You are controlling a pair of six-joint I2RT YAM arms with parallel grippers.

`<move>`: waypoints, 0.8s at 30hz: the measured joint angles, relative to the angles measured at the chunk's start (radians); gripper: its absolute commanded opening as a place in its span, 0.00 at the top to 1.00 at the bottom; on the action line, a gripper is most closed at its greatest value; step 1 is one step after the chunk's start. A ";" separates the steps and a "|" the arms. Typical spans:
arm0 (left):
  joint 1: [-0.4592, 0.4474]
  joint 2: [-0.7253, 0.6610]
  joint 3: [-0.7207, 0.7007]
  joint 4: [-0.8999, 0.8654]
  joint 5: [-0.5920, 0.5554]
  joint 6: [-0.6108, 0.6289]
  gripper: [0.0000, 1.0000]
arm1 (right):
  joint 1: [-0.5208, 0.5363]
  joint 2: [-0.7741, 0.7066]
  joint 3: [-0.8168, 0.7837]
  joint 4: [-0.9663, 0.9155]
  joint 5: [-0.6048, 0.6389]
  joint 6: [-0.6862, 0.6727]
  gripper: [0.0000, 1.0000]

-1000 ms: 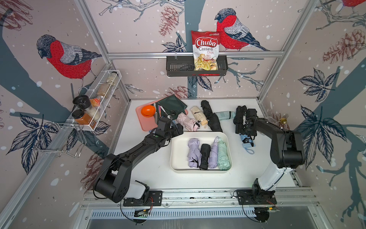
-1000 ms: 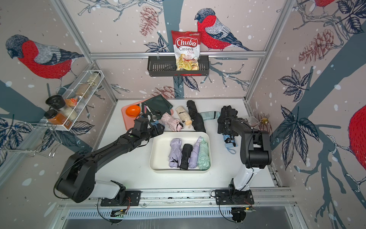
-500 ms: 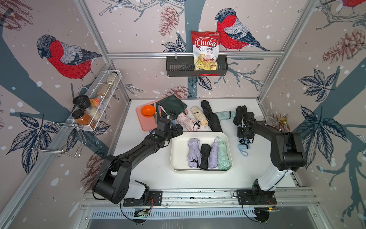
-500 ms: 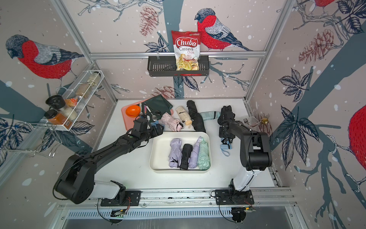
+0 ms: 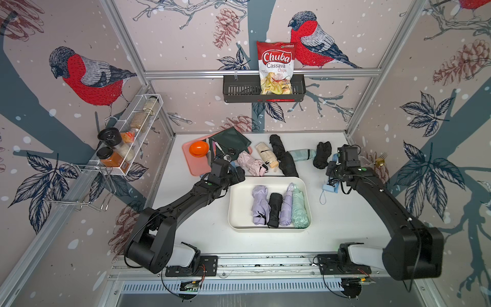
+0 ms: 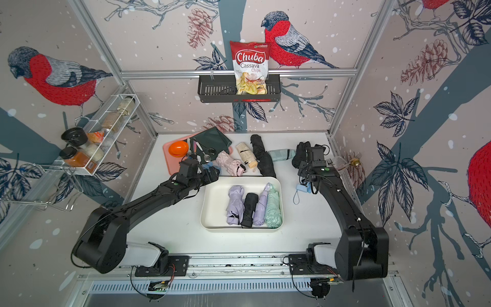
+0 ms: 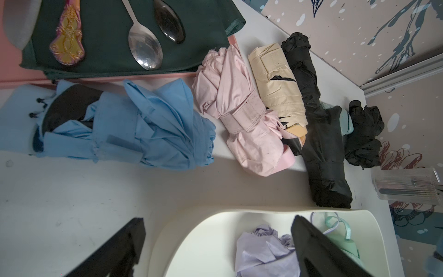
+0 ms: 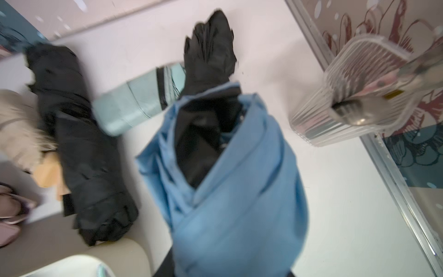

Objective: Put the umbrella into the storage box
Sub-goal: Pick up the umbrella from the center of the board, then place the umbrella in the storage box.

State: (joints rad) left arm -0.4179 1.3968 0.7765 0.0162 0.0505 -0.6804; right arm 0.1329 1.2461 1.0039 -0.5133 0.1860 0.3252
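White counter [image 5: 345, 226] carries the storage box [image 5: 240, 202], with four folded umbrellas [image 5: 281, 206] inside. Right jaws clamp a blue umbrella [image 8: 239, 191] near the box's right wall, outside it. Left jaws gape wide by its far left corner.

Storage box [image 5: 240, 204]: smooth off-white plastic, low sheen.
Blue umbrella [image 8: 239, 191]: creased matt cloth.
Spoon [image 7: 145, 46]: polished metal, mirror-bright.
Napkin [image 7: 107, 36]: dark green woven cloth, matt.
Cup [image 8: 335, 100]: clear ribbed plastic.
Chip bag [image 5: 276, 63]: glossy printed film.
Tray [image 5: 195, 166]: smooth pink plastic.
Table [image 7: 72, 191]: white, matt, lightly scuffed.
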 measured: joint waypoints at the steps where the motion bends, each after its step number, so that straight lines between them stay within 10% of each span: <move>1: 0.000 0.000 0.000 0.000 -0.001 0.000 0.01 | 0.012 -0.033 0.010 -0.007 -0.001 0.022 0.91; 13: 0.003 -0.027 0.000 -0.001 -0.055 0.001 0.01 | 0.389 -0.167 0.036 -0.017 -0.010 0.305 0.93; 24: 0.005 -0.061 -0.014 -0.004 -0.076 -0.004 0.01 | 0.730 0.035 0.065 0.192 -0.013 0.490 0.89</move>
State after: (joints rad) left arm -0.4129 1.3361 0.7628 0.0120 -0.0257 -0.6846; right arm 0.8627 1.2816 1.0687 -0.3214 0.1726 0.8150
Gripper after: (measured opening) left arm 0.988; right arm 0.365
